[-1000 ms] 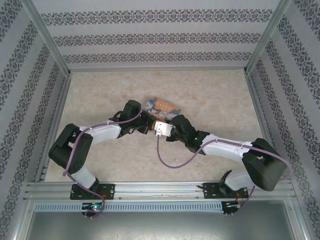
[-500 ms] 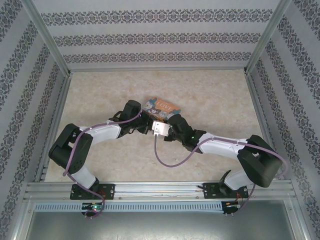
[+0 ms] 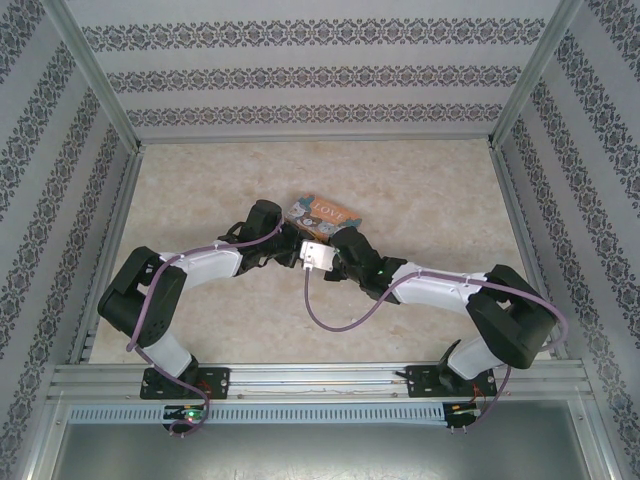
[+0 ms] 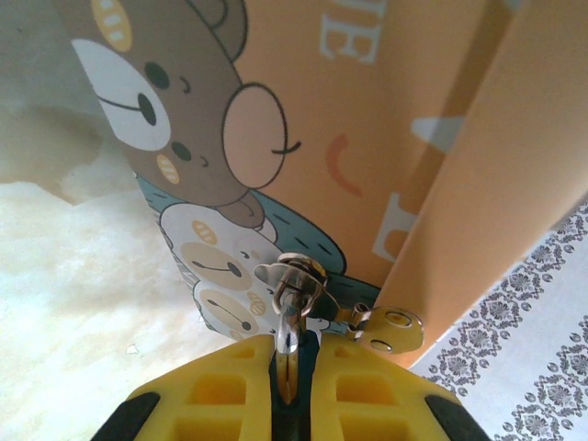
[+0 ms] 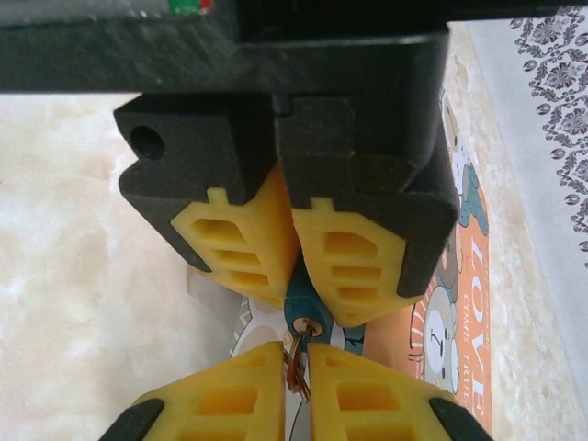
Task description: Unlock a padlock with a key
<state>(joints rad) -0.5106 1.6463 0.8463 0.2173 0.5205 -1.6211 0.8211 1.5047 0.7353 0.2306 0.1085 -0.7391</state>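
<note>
The padlock (image 5: 302,312) is a tiny teal body with its keyhole facing my right wrist camera. My left gripper (image 4: 292,360) is shut on it. Its thin silver shackle (image 4: 290,296) passes through a metal loop on the orange cartoon box (image 4: 395,138). The key (image 5: 297,371) is a small brass piece whose tip sits in the keyhole. My right gripper (image 5: 295,356) is shut on it, directly facing the left gripper's fingers (image 5: 241,246). From above, the left gripper (image 3: 291,249) and right gripper (image 3: 330,247) meet nose to nose just in front of the box (image 3: 322,211), hiding padlock and key.
A silver hasp plate (image 4: 392,331) hangs at the box's corner beside the shackle. The right wrist's purple cable (image 3: 335,322) loops over the marble-patterned tabletop (image 3: 200,190). Patterned walls and metal frame posts (image 3: 520,90) enclose the table.
My right arm has slid a little to the left, bringing its gripper closer to the left one, and its jaws have tightened on the key. The left arm has stayed still.
</note>
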